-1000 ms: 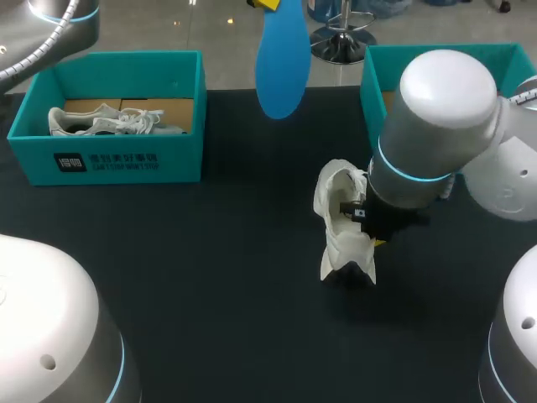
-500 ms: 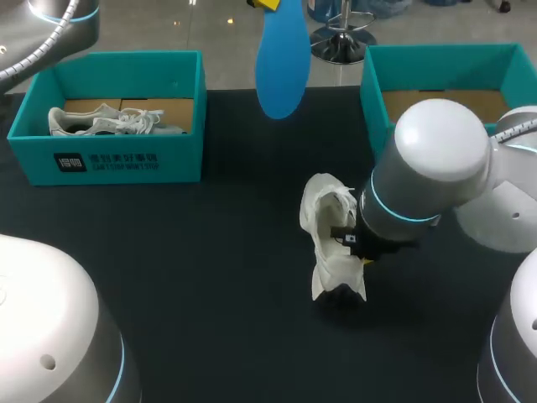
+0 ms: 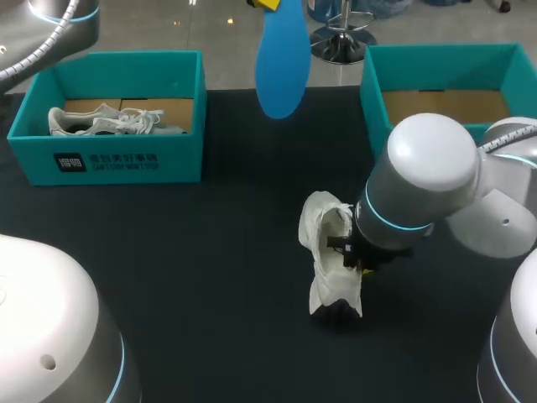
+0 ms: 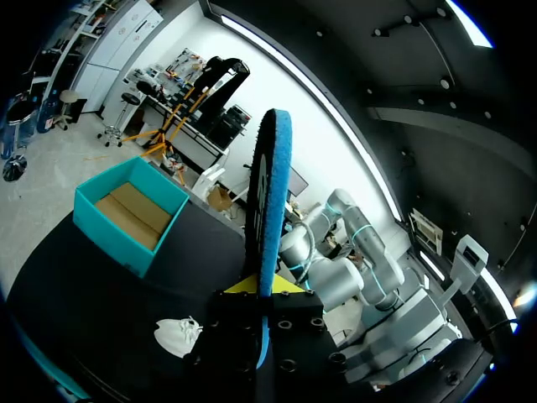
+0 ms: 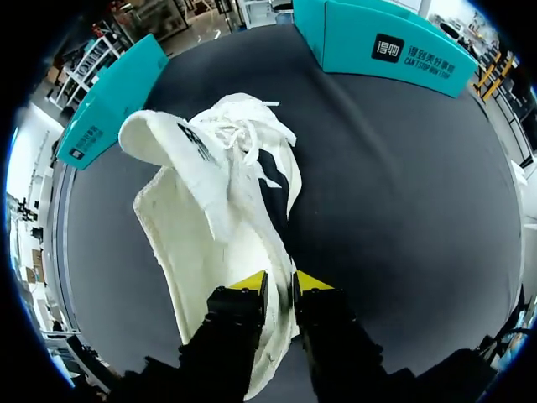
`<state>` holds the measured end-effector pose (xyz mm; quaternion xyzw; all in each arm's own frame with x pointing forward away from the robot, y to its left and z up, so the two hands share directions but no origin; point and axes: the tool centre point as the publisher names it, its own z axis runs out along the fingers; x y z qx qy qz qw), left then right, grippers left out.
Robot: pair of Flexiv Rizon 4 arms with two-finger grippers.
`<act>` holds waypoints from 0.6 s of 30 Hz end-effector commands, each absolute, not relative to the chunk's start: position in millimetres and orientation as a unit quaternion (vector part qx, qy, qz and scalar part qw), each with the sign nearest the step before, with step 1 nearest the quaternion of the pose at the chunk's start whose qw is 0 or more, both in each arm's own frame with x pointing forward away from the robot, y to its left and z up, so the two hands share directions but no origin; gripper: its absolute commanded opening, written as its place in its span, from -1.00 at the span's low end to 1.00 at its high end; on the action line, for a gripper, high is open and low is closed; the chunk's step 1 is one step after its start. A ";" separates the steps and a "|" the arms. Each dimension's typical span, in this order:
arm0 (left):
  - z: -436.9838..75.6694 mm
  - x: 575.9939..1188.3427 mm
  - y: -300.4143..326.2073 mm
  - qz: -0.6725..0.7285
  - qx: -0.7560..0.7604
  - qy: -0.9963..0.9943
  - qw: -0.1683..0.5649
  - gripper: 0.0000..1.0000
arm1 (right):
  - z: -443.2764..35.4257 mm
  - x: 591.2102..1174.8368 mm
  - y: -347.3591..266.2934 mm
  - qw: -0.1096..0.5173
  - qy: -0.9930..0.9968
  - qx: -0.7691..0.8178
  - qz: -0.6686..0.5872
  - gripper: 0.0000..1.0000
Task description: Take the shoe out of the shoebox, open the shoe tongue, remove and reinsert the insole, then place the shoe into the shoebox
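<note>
Near the middle of the black surface [image 3: 210, 294], well apart from both boxes, the white shoe [image 3: 330, 252] rests on its sole, its opening gaping and its tongue and loose laces flopped outward. The right claw [image 5: 279, 285] is pinching it: the two yellow tips sit close together with a thin wall of the shoe's white upper squeezed between them, one finger inside the shoe and one outside. The right arm comes in from the right and hangs low over that side of the shoe, covering part of it in the head view. High over the far side of the surface, the blue insole [image 3: 281, 59] hangs in the air with its rounded end pointing down, touching nothing below it. The left claw [image 4: 260, 290] grips it at the upper end, fingers pressed onto its two faces. Off to the right, the right shoebox [image 3: 436, 59] shows its brown cardboard floor. At the far left, the left shoebox [image 3: 176, 159] holds a second shoe [image 3: 105, 120] lying on its side.
</note>
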<state>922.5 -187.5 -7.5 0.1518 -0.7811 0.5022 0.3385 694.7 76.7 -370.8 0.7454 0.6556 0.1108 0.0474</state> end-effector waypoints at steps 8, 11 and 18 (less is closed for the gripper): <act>-7.7 923.0 -187.3 0.502 0.151 -0.781 0.339 -1.00 | -294.1 699.0 79.2 -0.015 0.651 0.754 0.089 1.00; -7.7 923.0 -187.3 0.502 0.151 -0.781 0.339 -1.00 | -278.1 700.0 78.2 -0.081 0.639 0.758 0.098 1.00; -7.7 923.0 -187.3 0.502 0.151 -0.781 0.339 -1.00 | -259.0 705.1 75.3 -0.191 0.644 0.734 0.097 1.00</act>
